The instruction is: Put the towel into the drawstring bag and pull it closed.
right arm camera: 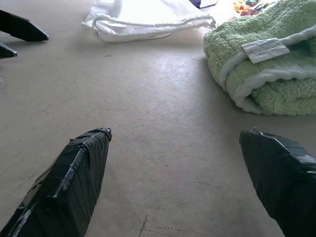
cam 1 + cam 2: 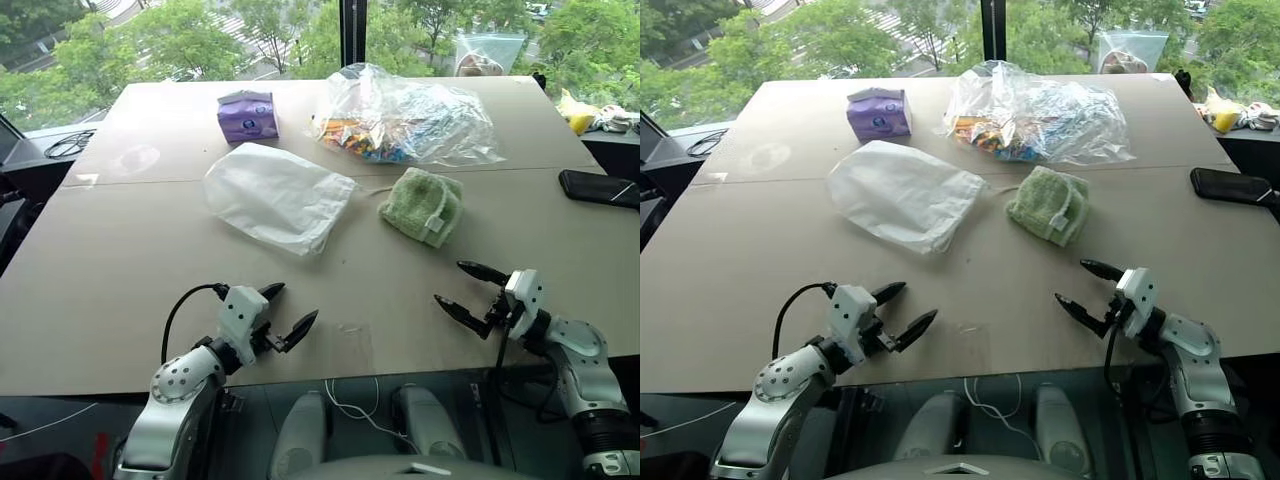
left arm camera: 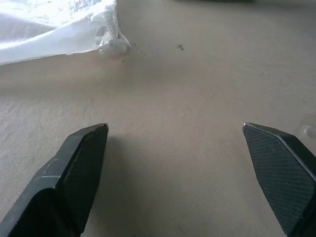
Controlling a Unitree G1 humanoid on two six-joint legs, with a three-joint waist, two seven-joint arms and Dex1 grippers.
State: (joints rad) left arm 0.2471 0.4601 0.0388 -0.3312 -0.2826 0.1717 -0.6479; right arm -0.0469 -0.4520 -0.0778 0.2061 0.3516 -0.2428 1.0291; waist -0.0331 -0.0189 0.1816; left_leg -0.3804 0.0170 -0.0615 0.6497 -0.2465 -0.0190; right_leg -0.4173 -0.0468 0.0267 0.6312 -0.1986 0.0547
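Observation:
The light green towel (image 2: 423, 205) lies folded on the table, right of centre, its pale label tab (image 1: 265, 49) facing me. Just to its left the white drawstring bag (image 2: 277, 195) lies flat, its mouth and cords (image 1: 148, 27) turned toward the towel. My left gripper (image 2: 285, 313) hovers open near the table's front edge, below the bag, nothing between its fingers. My right gripper (image 2: 465, 287) is open too, near the front edge below the towel and apart from it.
A clear crinkly plastic bag (image 2: 410, 118) of colourful items sits behind the towel. A small purple packet (image 2: 247, 115) stands behind the drawstring bag. A black phone (image 2: 600, 187) lies at the table's right edge. A black cable (image 2: 68, 143) lies off the far left corner.

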